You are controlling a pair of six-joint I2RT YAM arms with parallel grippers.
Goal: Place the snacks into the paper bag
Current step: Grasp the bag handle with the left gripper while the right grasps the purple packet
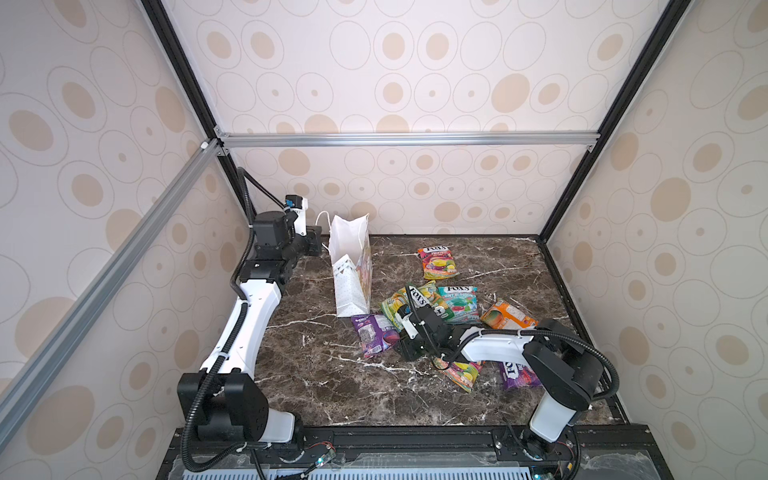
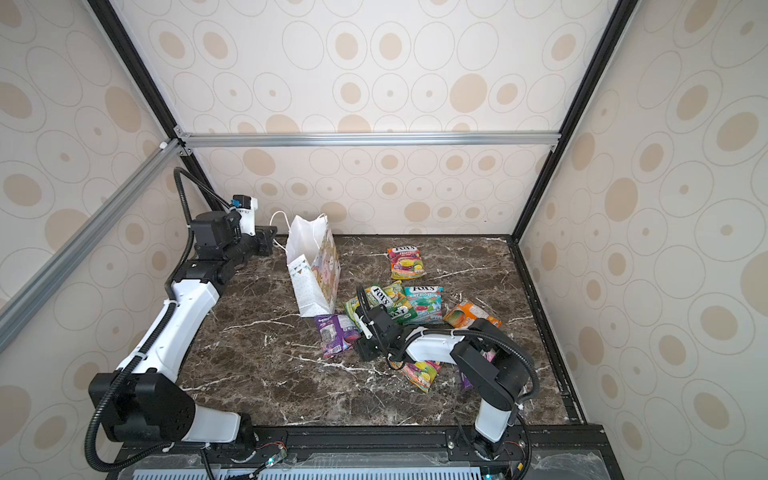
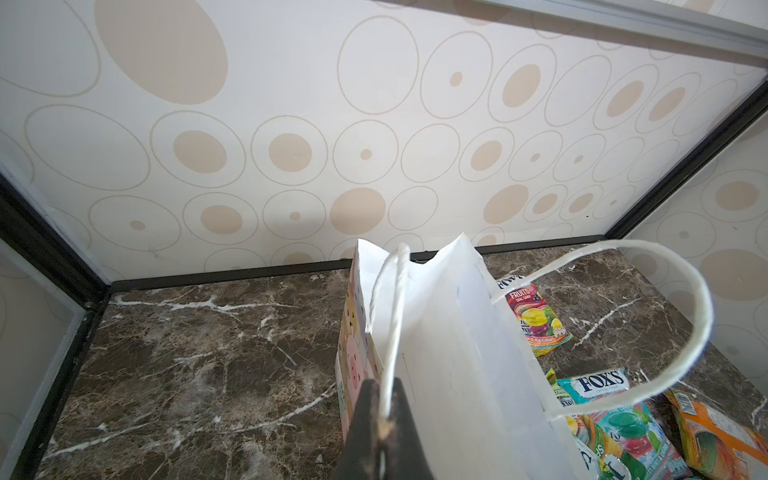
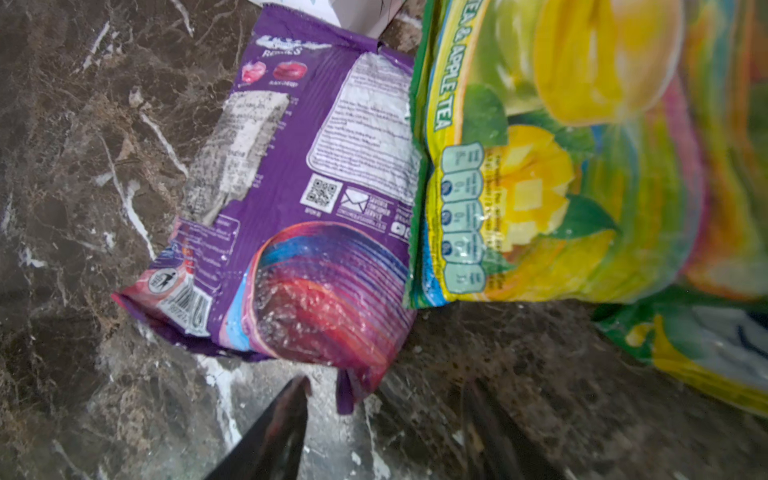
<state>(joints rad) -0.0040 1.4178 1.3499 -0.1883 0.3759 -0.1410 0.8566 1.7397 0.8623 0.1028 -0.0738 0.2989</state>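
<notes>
Mounted on the black rail [image 1: 415,436] at the near edge, both arms reach over the dark marble table [image 1: 311,374]. Right gripper [image 4: 386,386]: jaws apart, low over the table, with the near corner of the purple pouch [image 4: 299,208] lying between the fingertips; neither finger is seen pressing it. This pouch lies back side up, just beside the foot of the paper bag [image 1: 351,266], and meets a yellow-green pouch [image 4: 540,166] along one edge. Left gripper [image 3: 384,409]: jaws together, clamped on one white cord handle [image 3: 390,311] of the bag; the second handle [image 3: 665,324] arcs free as a loop. The bag stands upright at the far left of the table, mouth open. The visible snacks lie on the table outside it: a teal pouch [image 1: 459,301] and an orange pouch [image 1: 507,313] in the central cluster, a fruit-print pouch [image 1: 438,262] farther back, and a yellow-pink pouch [image 1: 463,372] and a second purple pouch [image 1: 517,374] partly hidden under the right arm [image 1: 494,347].
</notes>
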